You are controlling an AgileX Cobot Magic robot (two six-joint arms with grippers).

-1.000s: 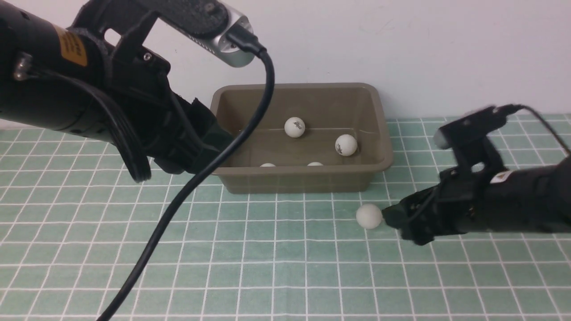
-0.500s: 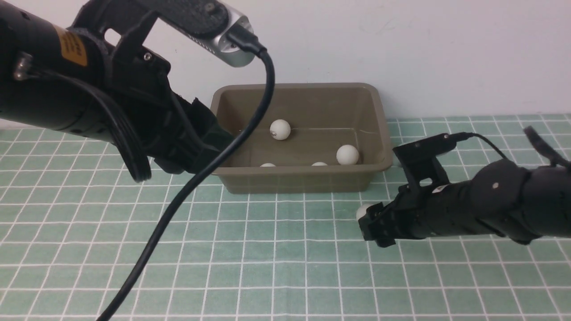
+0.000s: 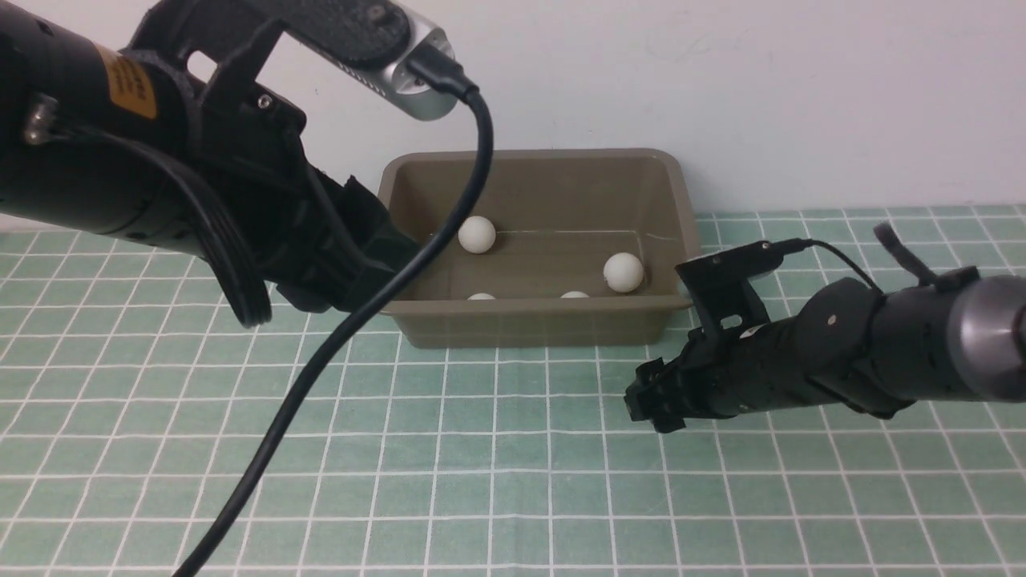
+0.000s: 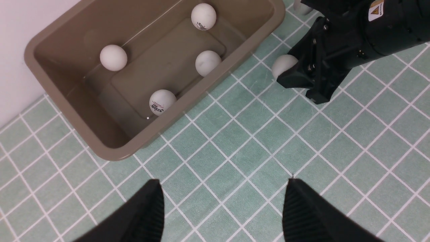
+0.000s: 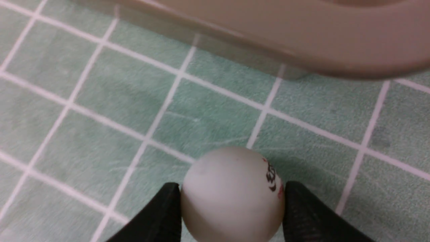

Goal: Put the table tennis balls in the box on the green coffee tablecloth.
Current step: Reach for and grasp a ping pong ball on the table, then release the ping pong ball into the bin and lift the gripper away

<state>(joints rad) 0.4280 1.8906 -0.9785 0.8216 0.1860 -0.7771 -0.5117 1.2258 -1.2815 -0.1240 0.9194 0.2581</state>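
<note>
The right tool [image 3: 646, 398] has advanced around the table tennis ball [image 5: 231, 196], its tips pinching both sides on the green tablecloth [image 3: 481, 481]. Just beyond it, the box [image 3: 529, 305] holds four other balls [image 4: 113, 57]. The left tool [image 4: 223, 183] gapes wide, empty.

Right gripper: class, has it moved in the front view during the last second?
Yes. The right gripper slid leftward along the box's front wall and now brackets the loose ball.
</note>
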